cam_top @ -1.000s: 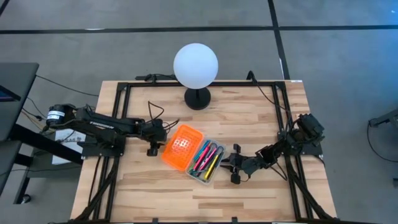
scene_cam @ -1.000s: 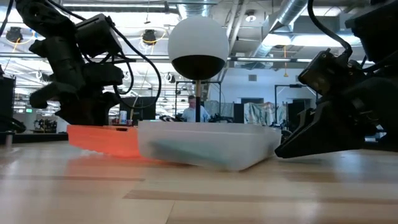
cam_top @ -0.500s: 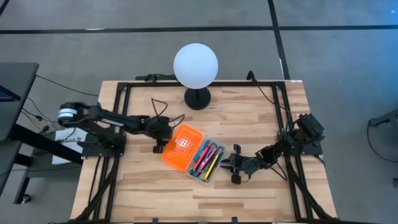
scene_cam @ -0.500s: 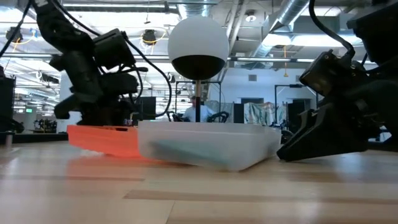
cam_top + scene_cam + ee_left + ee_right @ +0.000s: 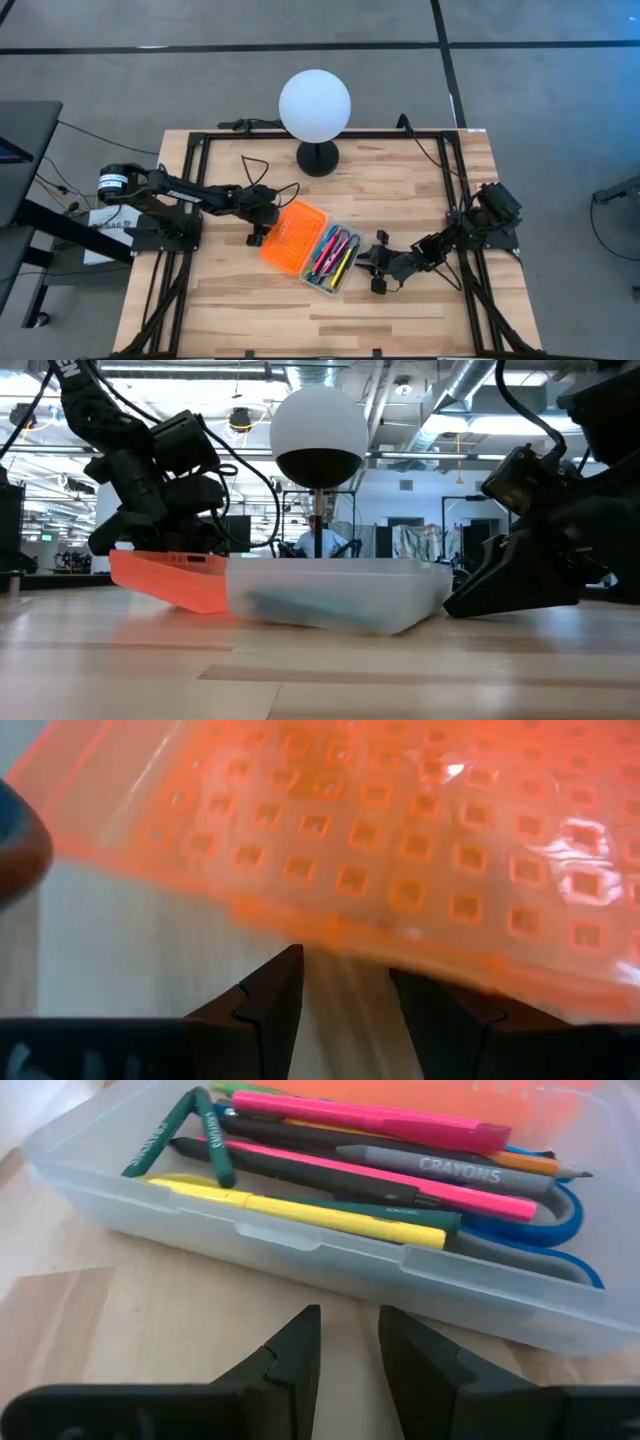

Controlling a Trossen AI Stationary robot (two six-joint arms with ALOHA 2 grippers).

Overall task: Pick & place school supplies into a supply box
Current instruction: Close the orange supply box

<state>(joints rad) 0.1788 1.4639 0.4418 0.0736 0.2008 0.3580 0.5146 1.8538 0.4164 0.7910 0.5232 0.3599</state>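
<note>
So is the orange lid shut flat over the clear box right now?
No, the orange lid lies open beside the clear box, and the pens inside show uncovered from above.

Orange lid [image 5: 400,840] runs past the frame's top and right edges; blue-handled scissors [image 5: 560,1245] lie mostly hidden under pens.

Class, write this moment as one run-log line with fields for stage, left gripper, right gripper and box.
stage: closing lid | left gripper: at orange lid edge | right gripper: waiting beside supply box | box: open, supplies inside
</note>
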